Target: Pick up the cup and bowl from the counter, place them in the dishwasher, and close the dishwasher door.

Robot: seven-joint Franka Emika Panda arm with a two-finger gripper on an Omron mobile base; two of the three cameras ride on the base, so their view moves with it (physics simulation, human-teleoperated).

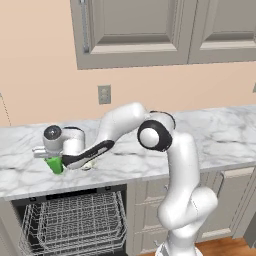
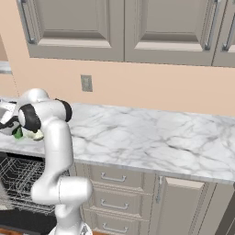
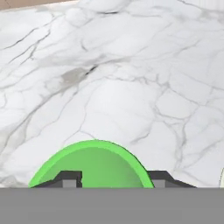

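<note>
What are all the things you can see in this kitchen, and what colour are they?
cup: one, bright green, on the counter at the gripper's tips
bowl: one, cream, on the counter beside the cup, mostly hidden by the arm
counter: one, white-and-grey marble, under the wall cabinets
dishwasher: one, dark inside with silver wire racks, open under the counter
wall outlets: two, grey, on the peach wall
wall cabinets: grey-beige, above the counter
drawers: grey-beige, under the counter
gripper: one, dark tips either side of the cup

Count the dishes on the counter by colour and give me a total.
Green: 1, the cup under the gripper.
Cream: 1, the bowl, mostly hidden behind the arm.
Total: 2 dishes on the counter.
</note>
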